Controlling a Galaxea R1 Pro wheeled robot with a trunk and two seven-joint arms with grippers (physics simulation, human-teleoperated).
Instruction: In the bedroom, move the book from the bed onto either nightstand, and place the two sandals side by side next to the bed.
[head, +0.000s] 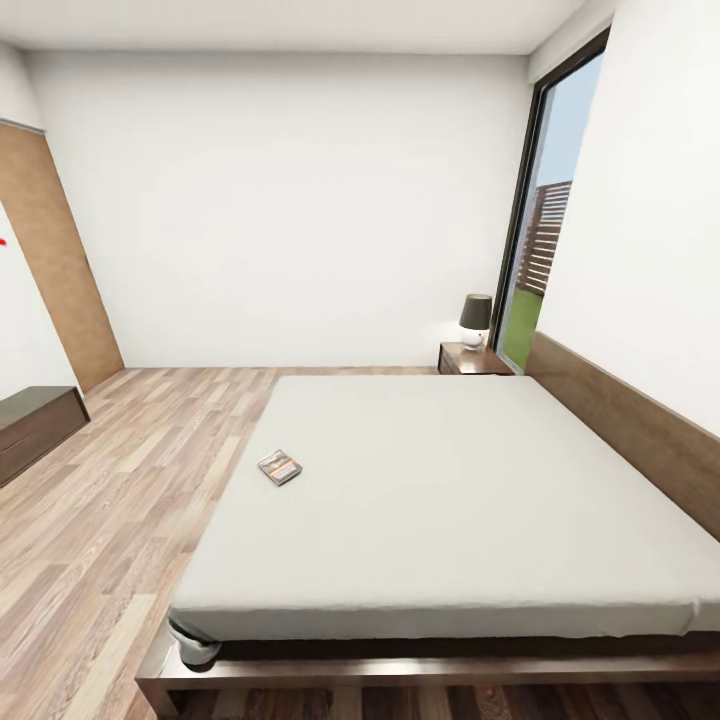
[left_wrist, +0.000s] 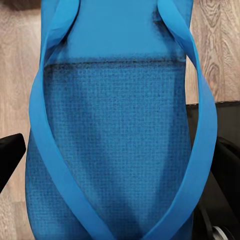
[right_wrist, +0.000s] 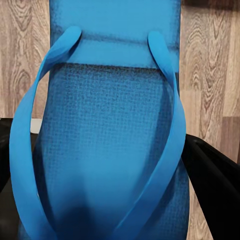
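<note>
Lettering on the book is too small to read; it lies flat on the bed, near the mattress's left edge. A lamp stands on the nightstand beside the window. Each wrist view has a blue sandal between dark fingers: the left end effector clamps one sandal, the right end effector the other sandal, above plank floor.
</note>
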